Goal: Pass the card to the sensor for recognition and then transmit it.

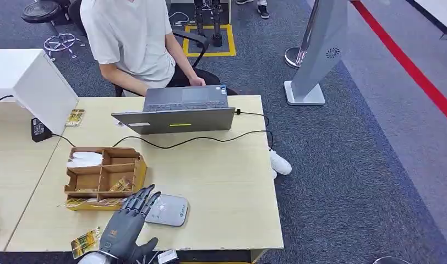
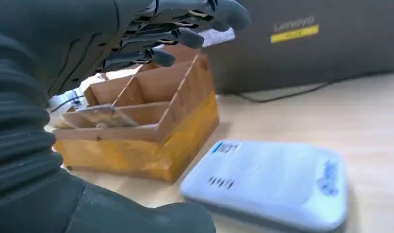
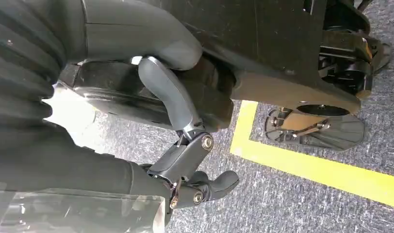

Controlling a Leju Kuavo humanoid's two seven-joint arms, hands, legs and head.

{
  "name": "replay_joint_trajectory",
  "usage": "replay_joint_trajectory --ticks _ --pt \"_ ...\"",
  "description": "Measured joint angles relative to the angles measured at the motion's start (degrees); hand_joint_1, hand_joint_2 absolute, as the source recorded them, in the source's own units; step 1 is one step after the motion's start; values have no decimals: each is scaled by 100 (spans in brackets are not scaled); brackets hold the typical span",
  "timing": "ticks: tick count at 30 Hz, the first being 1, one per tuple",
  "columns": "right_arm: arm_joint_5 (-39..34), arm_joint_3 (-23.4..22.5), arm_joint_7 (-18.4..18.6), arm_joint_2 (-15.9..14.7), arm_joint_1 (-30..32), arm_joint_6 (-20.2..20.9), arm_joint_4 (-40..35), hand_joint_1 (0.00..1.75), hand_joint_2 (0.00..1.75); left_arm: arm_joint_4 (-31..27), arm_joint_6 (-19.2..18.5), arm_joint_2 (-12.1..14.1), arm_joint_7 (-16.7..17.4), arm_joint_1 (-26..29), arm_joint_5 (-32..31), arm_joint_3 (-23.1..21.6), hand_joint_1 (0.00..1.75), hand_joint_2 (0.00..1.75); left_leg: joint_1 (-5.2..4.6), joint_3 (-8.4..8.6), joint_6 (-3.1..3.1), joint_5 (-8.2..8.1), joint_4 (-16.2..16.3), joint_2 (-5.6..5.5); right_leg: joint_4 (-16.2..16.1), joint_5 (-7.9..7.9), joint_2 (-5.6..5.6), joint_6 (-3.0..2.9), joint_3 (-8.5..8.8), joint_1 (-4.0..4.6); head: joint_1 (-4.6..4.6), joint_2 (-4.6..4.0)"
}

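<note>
One card (image 1: 85, 242) lies flat near the sensor (image 1: 167, 209): thin, light, slippery; lift by an edge. Left hand (image 1: 125, 225) fingers (image 2: 178, 36) spread, holding nothing.

We see a pale grey sensor (image 1: 167, 210), brown box (image 1: 104, 171) with yellow sides, light wood surface (image 1: 221, 181), dark grey left hand (image 1: 127, 223).

My head camera looks forward and down from high over the table (image 1: 221, 181). The camera at my left wrist sits low and close behind my left hand (image 2: 151, 34), facing the divided box (image 2: 151, 121) and grey reader (image 2: 272, 179), which the head view shares. My right wrist camera points down at carpet (image 3: 292, 204).
</note>
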Motion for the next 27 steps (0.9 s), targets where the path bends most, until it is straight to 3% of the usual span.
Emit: replay_joint_trajectory --ticks 15,22,27 --pt "-11 0 -50 0 9 24 0 0 175 -190 26 -148 -83 -22 -59 0 0 175 0 0 0 0 0 0 1 0 0 0 0 0 0 0" --pt "-118 7 -57 0 12 -48 0 0 175 -563 754 -358 127 82 -887 286 0 175 0 0 0 0 0 -1 1 0 -1 0 1 0 0 0" --pt "-118 42 -59 0 14 -68 0 0 175 -807 890 -540 262 194 -1038 656 0 175 0 0 0 0 0 0 0 0 0 0 0 0 0 0"
